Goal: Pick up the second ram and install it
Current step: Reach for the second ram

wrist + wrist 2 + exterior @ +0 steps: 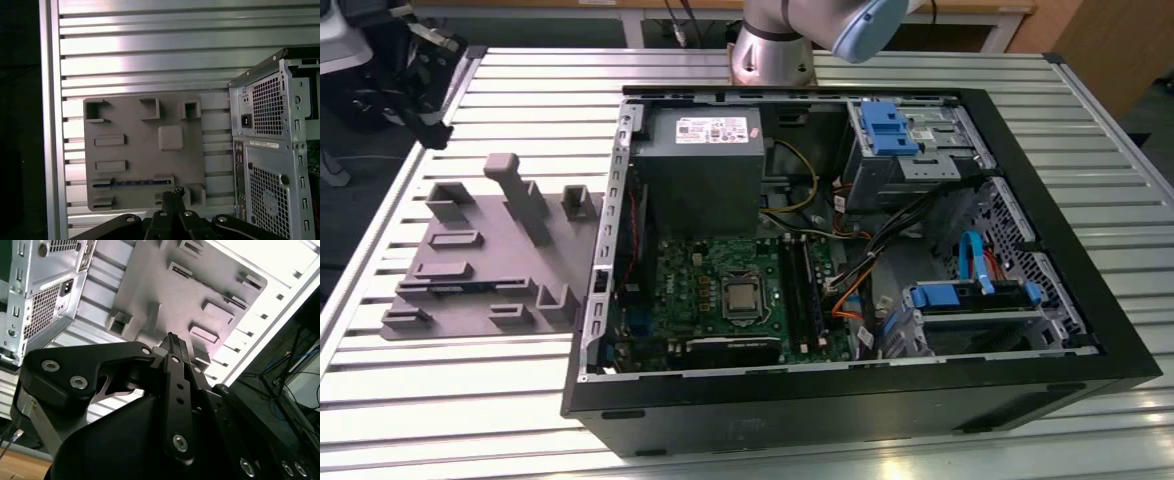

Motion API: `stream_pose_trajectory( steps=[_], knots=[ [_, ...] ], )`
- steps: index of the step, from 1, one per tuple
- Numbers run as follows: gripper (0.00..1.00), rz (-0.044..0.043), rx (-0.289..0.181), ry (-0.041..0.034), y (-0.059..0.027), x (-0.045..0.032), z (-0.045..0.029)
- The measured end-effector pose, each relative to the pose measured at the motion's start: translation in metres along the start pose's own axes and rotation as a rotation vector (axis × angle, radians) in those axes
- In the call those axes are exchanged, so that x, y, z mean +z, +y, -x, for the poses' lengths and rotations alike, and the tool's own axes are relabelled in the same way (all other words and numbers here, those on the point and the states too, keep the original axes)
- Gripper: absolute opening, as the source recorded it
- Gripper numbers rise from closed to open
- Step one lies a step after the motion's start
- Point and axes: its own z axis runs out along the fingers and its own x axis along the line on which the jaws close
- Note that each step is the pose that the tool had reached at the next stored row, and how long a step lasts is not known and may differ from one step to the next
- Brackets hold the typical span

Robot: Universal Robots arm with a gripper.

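You have a case and a tray in front of you. The open black case (854,400) lies on its side on the slatted table (454,400). It contains the grey power supply (700,170), the green motherboard (687,275) with its long black slots (797,290), loose cables, and drive cages with blue clips (887,130).

Just beside the case, on the exterior view's left, sits the grey tray (480,270) with its raised blocks. In the first wrist view you can see the second ram (132,183) resting in that tray (135,125). It stands on edge in a narrow groove between two low blocks. From here it looks like a thin, dark blue strip, long and straight, with its face hidden from you.

Your gripper (173,192) hangs off the arm (774,50), well apart from the ram. Its fingers are pressed together with nothing between them, and the second wrist view shows the gripper (171,338) the same way.

For writing, there is a white label (714,129) on the power supply and a white sticker (262,144) on the case's rear panel. The print on either cannot be made out.
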Motion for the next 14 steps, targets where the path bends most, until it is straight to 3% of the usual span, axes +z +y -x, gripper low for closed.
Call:
stream_pose_trajectory(
  steps=[9,14],
  knots=[
    [0.11,-0.0001,0.000,0.0001,-0.0190,-0.0005,-0.0219],
    [0.11,-0.0002,0.000,0.0002,-0.0217,-0.0005,-0.0282]
  ],
)
